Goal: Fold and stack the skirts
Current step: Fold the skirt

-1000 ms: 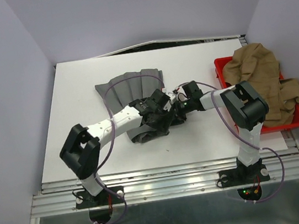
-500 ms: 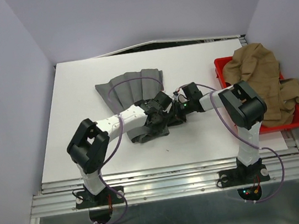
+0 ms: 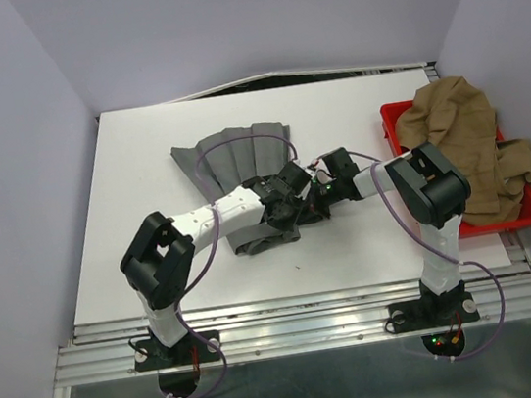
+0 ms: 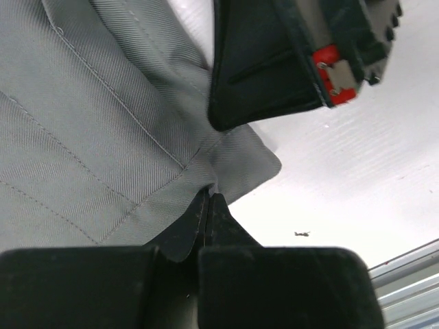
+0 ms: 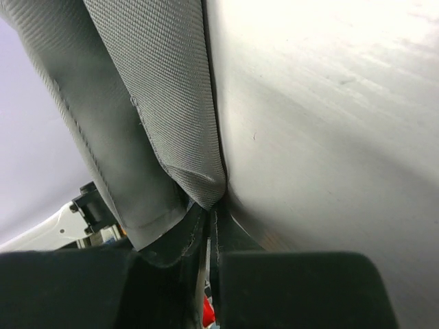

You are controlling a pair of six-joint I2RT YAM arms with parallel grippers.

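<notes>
Both have shut: left end effector (image 4: 209, 201) and right end effector (image 5: 210, 209) clamp the grey skirt (image 3: 232, 154); next, lift and fold evenly.

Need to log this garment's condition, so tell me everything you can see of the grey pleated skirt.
The mid-grey pleated cloth skirt lies near the middle of the white table. Its weave looks like twill, with straight stitched seams. The far part fans out flat in pleats, and the near part is bunched into a heap. The left pincer is shut on a rounded, hemmed corner. The right pincer is shut on a folded edge close beside it.
</notes>
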